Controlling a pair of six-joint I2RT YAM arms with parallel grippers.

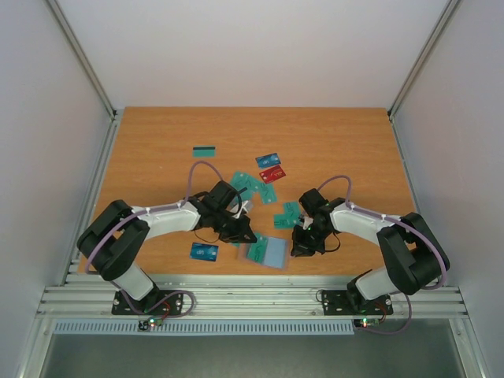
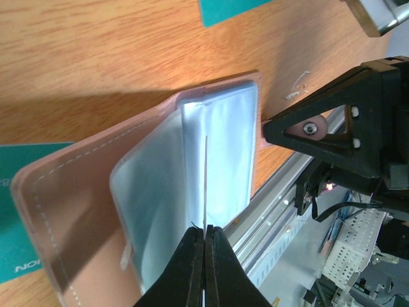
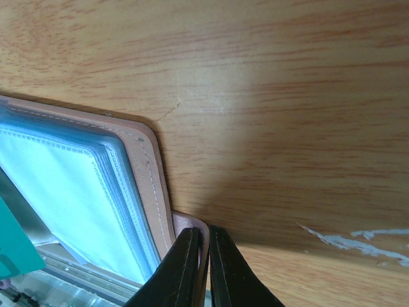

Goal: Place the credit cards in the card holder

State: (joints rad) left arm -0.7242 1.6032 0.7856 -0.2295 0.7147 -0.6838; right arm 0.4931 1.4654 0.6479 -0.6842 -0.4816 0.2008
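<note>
The card holder lies open near the table's front edge, its tan cover spread and its clear plastic sleeves fanned up. My left gripper is shut on a thin card, seen edge-on, held upright over the sleeves. In the top view this gripper is just left of the holder. My right gripper is shut on the holder's tan flap at its right side. Loose credit cards, teal, blue and red, lie further back.
A teal card with a dark stripe lies at the back left and a blue card at the front left. More teal cards lie between the arms. The metal rail runs along the table's front edge, just in front of the holder.
</note>
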